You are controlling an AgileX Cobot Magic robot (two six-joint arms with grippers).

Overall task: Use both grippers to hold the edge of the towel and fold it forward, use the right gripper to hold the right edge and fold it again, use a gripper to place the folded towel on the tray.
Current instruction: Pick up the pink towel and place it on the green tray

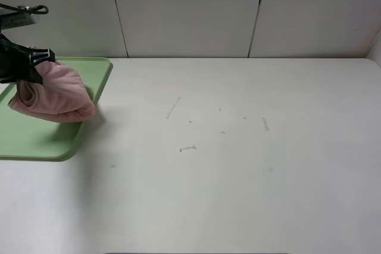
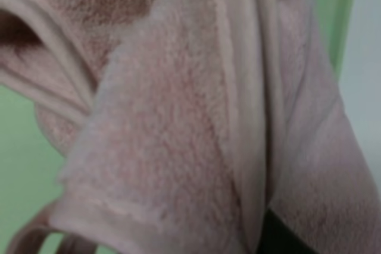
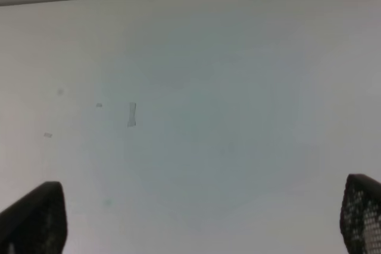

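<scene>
Pink terry cloth fills the left wrist view: the folded towel [image 2: 178,123] is seen bunched in thick layers, its hemmed edges hanging in loops, with green of the tray [image 2: 24,165] behind it. From the exterior high camera the towel [image 1: 53,94] is shown as a rounded bundle at the far right part of the green tray [image 1: 41,141], which is set at the left edge of the white desk [image 1: 238,176]. The bundle is gripped from the left by the left hand [image 1: 27,69], whose black fingers are closed onto the cloth; its right end reaches the tray's right rim. Whether the towel's underside is resting on the tray cannot be told. The right hand [image 3: 196,218] is seen only in its own wrist view, its two dark fingertips [image 3: 36,218] spread wide apart over bare desk marked by a few faint scuffs [image 3: 131,114].
</scene>
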